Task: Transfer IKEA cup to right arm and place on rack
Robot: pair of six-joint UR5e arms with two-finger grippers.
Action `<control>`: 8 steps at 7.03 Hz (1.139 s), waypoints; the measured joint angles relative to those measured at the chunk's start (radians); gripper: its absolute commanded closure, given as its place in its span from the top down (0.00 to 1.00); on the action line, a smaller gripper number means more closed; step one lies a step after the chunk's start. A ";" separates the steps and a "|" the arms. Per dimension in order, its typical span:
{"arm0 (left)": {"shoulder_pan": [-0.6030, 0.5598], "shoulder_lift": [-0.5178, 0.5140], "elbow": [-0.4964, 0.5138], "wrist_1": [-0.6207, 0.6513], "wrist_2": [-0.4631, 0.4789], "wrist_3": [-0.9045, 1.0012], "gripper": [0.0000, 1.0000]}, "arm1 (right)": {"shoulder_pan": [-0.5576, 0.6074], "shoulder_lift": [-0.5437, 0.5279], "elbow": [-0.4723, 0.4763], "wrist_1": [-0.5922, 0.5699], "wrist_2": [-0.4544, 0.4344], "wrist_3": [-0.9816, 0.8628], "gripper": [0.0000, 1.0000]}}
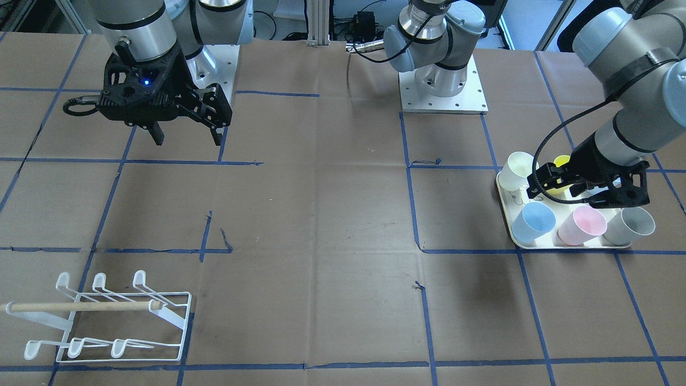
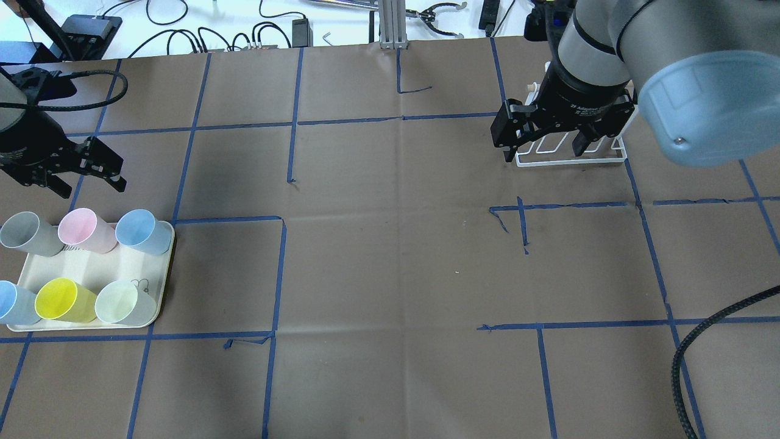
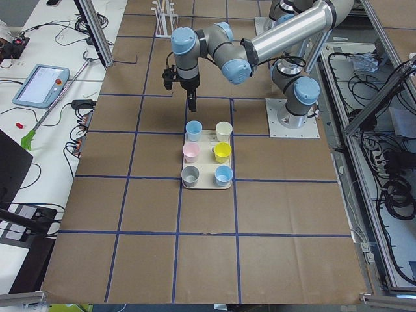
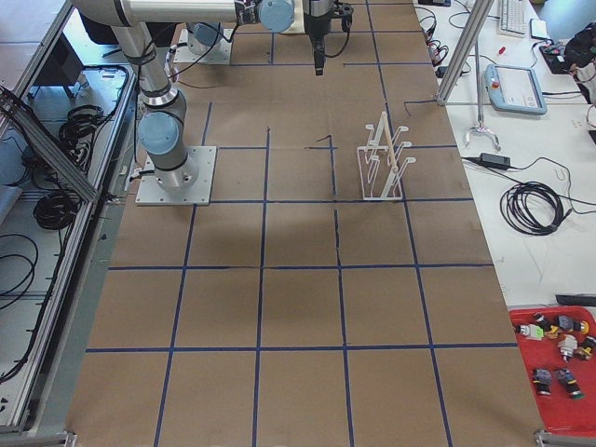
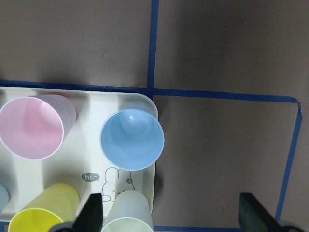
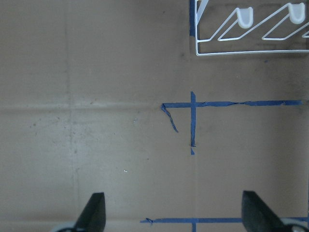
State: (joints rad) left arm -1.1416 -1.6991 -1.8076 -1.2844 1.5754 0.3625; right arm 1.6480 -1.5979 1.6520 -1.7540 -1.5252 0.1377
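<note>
Table (image 2: 390, 274): tray (image 2: 116, 263) at 8 o'clock in the overhead view, rack (image 1: 80, 306) at 2 o'clock, well apart. Right gripper (image 2: 541, 153) hangs by the rack, jaws wide, empty. Left gripper (image 2: 92, 189) is over the tray's far edge, jaws wide, empty. Pick stage, nothing lifted. Next move, likely: descend and close on the blue cup (image 5: 132, 139) at the tray's 1 o'clock corner.

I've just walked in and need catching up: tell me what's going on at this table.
Nothing has been picked up yet. The left gripper hovers open by the cream tray, where six cups stand. The right gripper hangs open and empty above the table near the white rack, which holds no cup. The hand-over has not begun.
</note>
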 measured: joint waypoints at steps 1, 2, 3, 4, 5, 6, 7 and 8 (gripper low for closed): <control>-0.003 -0.011 -0.053 0.075 0.003 0.003 0.99 | 0.001 0.004 0.001 -0.056 0.039 0.076 1.00; -0.005 -0.020 -0.105 0.141 0.005 0.013 0.99 | 0.001 0.007 0.003 -0.112 0.071 0.146 1.00; -0.005 -0.029 -0.144 0.194 0.006 0.038 0.99 | 0.002 0.006 0.019 -0.177 0.100 0.202 1.00; -0.006 -0.043 -0.171 0.239 0.006 0.073 0.99 | 0.002 0.003 0.067 -0.272 0.137 0.244 1.00; -0.005 -0.057 -0.185 0.272 0.008 0.101 0.99 | 0.001 -0.004 0.138 -0.397 0.170 0.290 1.00; -0.004 -0.068 -0.192 0.289 0.010 0.114 0.99 | 0.001 -0.010 0.211 -0.537 0.211 0.358 1.00; -0.003 -0.075 -0.194 0.297 0.021 0.118 0.99 | 0.001 -0.012 0.278 -0.680 0.265 0.452 1.00; -0.001 -0.082 -0.195 0.305 0.038 0.119 0.98 | 0.001 -0.011 0.338 -0.820 0.312 0.555 1.00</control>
State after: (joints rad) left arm -1.1429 -1.7812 -2.0023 -0.9793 1.6130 0.4814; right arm 1.6493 -1.6092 1.9905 -2.5741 -1.2133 0.6922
